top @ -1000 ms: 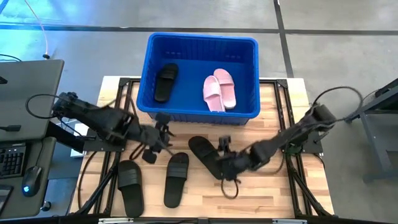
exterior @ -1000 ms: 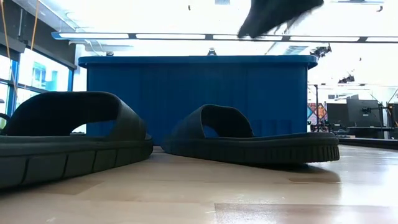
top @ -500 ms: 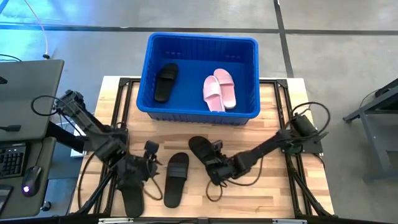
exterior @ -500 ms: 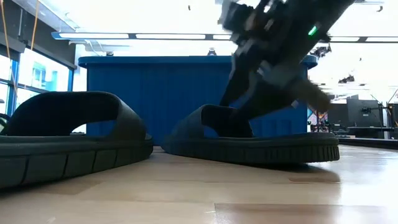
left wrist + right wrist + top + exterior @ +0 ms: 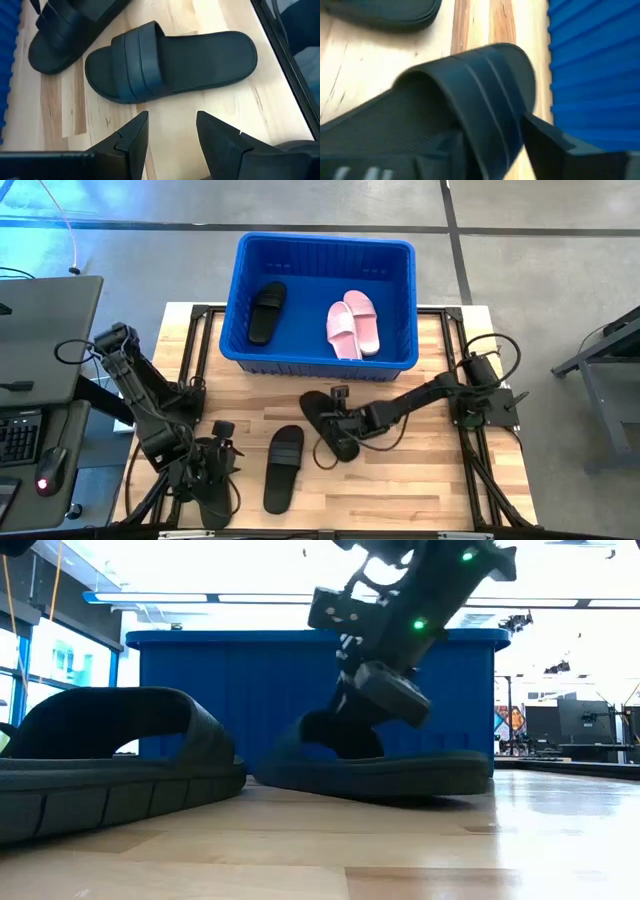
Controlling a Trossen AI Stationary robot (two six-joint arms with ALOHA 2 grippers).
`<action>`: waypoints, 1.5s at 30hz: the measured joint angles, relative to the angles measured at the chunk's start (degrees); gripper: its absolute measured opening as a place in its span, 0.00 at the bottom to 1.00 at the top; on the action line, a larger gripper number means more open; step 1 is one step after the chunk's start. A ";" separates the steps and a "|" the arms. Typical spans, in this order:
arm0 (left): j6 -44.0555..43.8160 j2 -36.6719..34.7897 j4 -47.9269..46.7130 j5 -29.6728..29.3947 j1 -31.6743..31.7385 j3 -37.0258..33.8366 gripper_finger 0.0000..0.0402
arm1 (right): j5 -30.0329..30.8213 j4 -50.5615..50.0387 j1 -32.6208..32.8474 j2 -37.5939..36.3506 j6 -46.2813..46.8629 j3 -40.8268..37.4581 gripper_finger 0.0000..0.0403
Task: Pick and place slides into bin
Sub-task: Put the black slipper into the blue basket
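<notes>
The blue bin (image 5: 325, 242) at the table's far middle holds one black slide (image 5: 266, 311) and two pink slides (image 5: 353, 326). Three black slides lie on the table: a near-left one (image 5: 215, 500), a middle one (image 5: 283, 470) and a right one (image 5: 318, 412) just in front of the bin. My right gripper (image 5: 343, 423) is shut on the right slide (image 5: 380, 770). My left gripper (image 5: 226, 458) is open and empty above the near-left slide. Its fingers point toward the middle slide (image 5: 170, 62), a little short of it. My right gripper holds the right slide by its wide strap (image 5: 485, 90). One finger (image 5: 550, 137) lies outside the strap on the bin side, and the strap hides the other. The fingers slant down from the table's right. The slide's sole (image 5: 400, 780) stays low at the table.
The bin's blue slotted wall (image 5: 250, 690) stands right behind the held slide. The middle slide (image 5: 110, 760) lies between my two grippers. Black frame rails run along the table's left and right edges, and a desk with a keyboard (image 5: 20, 435) stands off the left edge.
My left gripper has gone from in front of the bin toward the near-left corner and come down over the near-left slide. My right gripper has come down onto the right slide's strap, and that slide has shifted and turned a little.
</notes>
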 joint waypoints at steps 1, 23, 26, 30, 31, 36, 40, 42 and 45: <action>-0.76 0.00 0.01 0.00 -0.21 -0.24 0.39 | -1.14 0.39 -0.65 0.00 -0.01 0.00 0.35; -3.53 0.00 0.30 -0.39 -0.18 -0.56 0.39 | 15.14 -10.50 13.94 -5.42 -13.90 23.80 0.01; -3.75 0.00 0.39 -0.42 -0.18 -0.56 0.39 | 22.55 -12.51 16.36 -5.43 -21.24 30.10 0.01; -3.77 0.00 0.45 -0.90 -0.20 -0.56 0.39 | 34.14 -12.19 13.79 -5.40 -26.77 37.47 0.00; -3.78 0.00 0.43 -1.20 -0.20 -0.56 0.39 | 35.67 -12.37 12.37 -5.40 -27.38 39.37 0.00; -3.79 0.00 0.41 -2.19 -0.20 -0.56 0.39 | 30.21 -13.11 1.57 -5.49 -27.80 45.32 0.00; -3.77 0.00 0.39 -2.29 -0.19 -0.56 0.39 | 25.99 -14.28 -9.10 -5.40 -22.52 45.20 0.00; -3.77 0.00 0.38 -2.28 -0.19 -0.56 0.39 | 25.93 -17.68 -14.07 -5.40 -15.18 44.18 0.00; -3.77 0.00 0.20 -2.27 -0.18 -0.55 0.39 | 22.84 -27.45 -20.06 -5.40 -0.62 41.73 0.00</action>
